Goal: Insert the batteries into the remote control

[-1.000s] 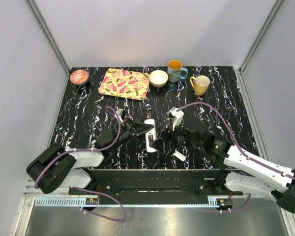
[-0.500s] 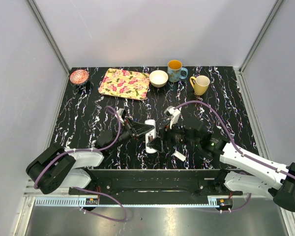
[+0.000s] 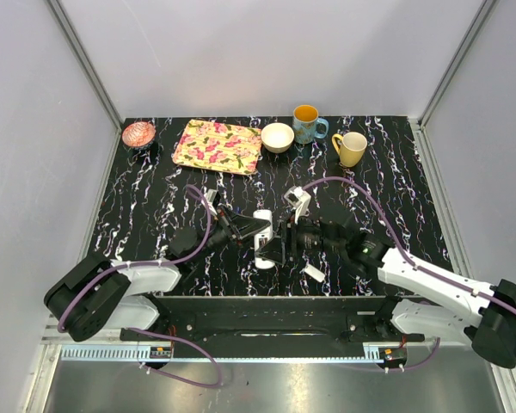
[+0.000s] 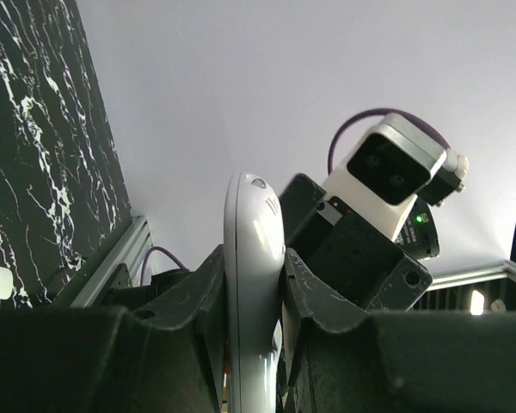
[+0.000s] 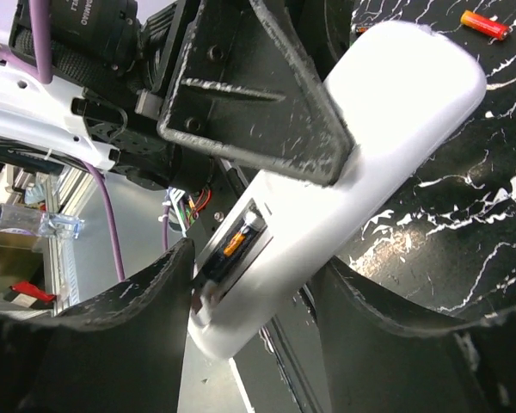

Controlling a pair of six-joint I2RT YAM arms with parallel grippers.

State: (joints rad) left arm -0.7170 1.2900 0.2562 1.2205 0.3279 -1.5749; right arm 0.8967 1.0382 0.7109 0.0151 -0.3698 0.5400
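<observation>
- The right arm has pushed leftward since the earlier view, bringing the right gripper [image 5: 251, 314] up to the remote control [image 3: 262, 234].
- The left gripper [image 4: 254, 297] is clenched on the remote control, holding it on edge at the table's [image 3: 155, 198] near centre, evidently to present the open battery bay.
- The right jaws straddle the bay end. I cannot tell whether they press it.
- A seated battery [image 5: 236, 241] shows orange in the bay, and a loose battery [image 5: 484, 23] lies on the table beyond.
- The cover piece [image 3: 314, 273] lies apart, off the bay.
</observation>
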